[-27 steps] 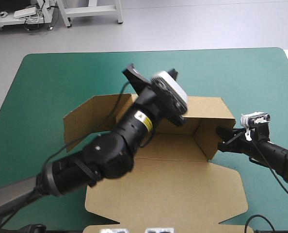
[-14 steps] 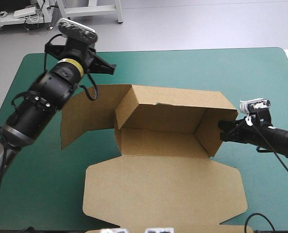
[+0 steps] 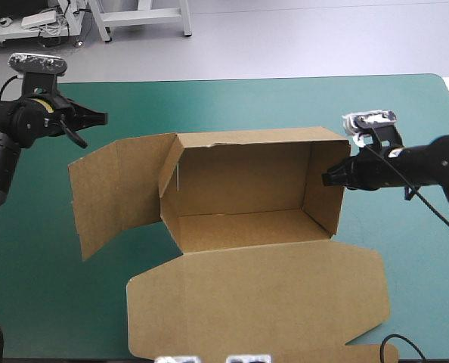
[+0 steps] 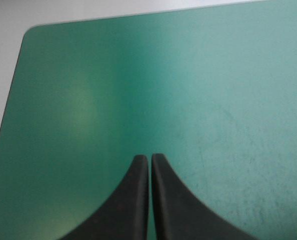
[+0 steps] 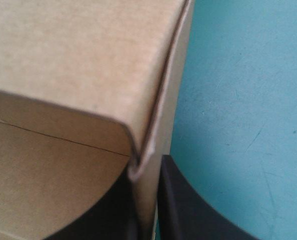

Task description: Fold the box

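While right gripper [image 3: 332, 178] clamps its right wall, box [image 3: 247, 178]: brown board, prob. light, stiff, crease-prone; hold by wall edges. Left gripper [image 4: 149, 159] together, empty, over table [image 3: 285, 106] far-left corner.

Your box [image 3: 247, 295] is plain brown board, matt and dry-looking, with a faintly fibrous paper face; where its wall folds over, the crease looks soft and rounded. The teal-green counter cover [image 3: 247, 106] reads as a smooth, matt sheet, and up close you'll see a dull, diffuse sheen and fine pale scuffs on it. The black fingers [image 4: 133, 205] of the left end effector [image 4: 149, 159] look smooth and matt, plastic or rubber, you can't tell which; the right end effector [image 5: 147, 175] shows the same dull black finish
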